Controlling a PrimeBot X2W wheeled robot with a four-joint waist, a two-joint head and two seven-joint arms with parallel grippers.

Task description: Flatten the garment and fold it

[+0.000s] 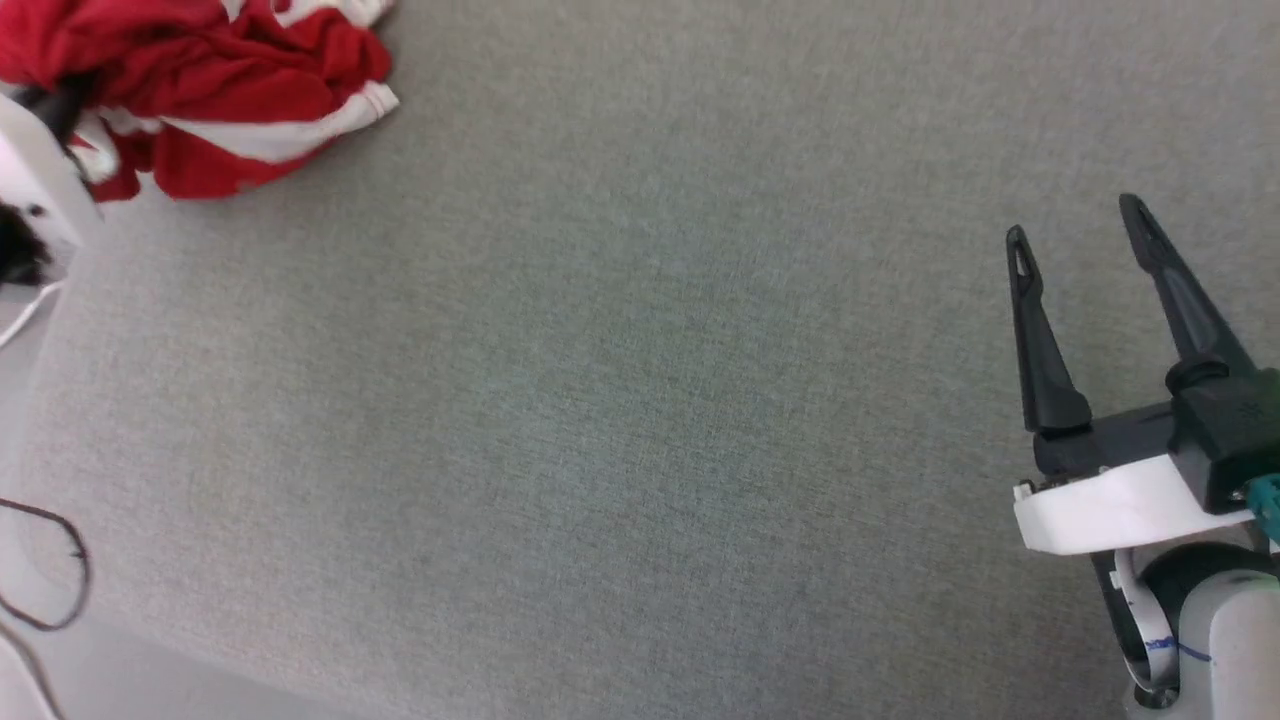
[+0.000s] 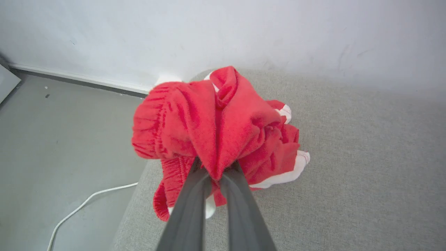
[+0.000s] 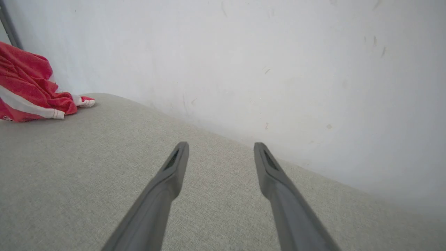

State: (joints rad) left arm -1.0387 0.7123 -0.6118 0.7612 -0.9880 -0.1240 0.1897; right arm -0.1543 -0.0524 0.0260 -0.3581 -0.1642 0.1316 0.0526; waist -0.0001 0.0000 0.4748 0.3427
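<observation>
Shorts, bright red with white stripe and trim: the garment [image 1: 230,110] sits bunched at the grey table's [image 1: 640,400] far left corner. The head view crops it and hides the grip. The left wrist view shows the left gripper [image 2: 217,172] with fingers [image 2: 190,209] clamped on a fold. Well apart, the right gripper [image 1: 1075,218] holds its fingers spread.

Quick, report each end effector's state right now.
Left end effector: shut on the red shorts.
Right end effector: open, holding nothing.
</observation>
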